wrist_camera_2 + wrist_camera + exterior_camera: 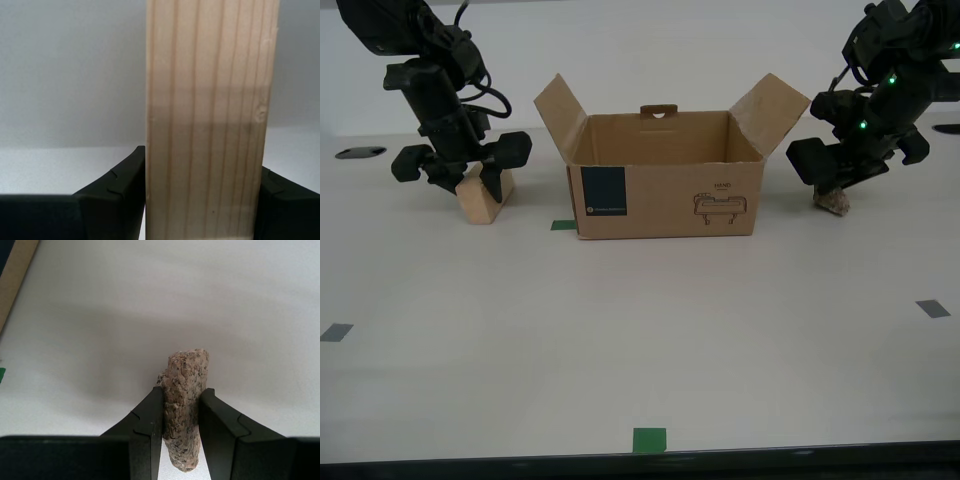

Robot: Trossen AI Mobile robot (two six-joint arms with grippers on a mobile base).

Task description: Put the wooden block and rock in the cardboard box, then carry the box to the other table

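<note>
cardboard box (665, 185) stands open mid-table with flaps up, while my second gripper (202, 200) clamps the tilted wooden block (483, 200) beside it at the exterior view's left and my first gripper (181, 432) pinches the rock (831, 200) at the right.

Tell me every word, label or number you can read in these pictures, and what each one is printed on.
None can be read for certain.
Cardboard box, dark blue label: a small white mark and a line of white print along its lower edge, too small to read.
Cardboard box, above the line drawing: one short word, too blurred to read.
Wooden block and rock: no writing.
</note>
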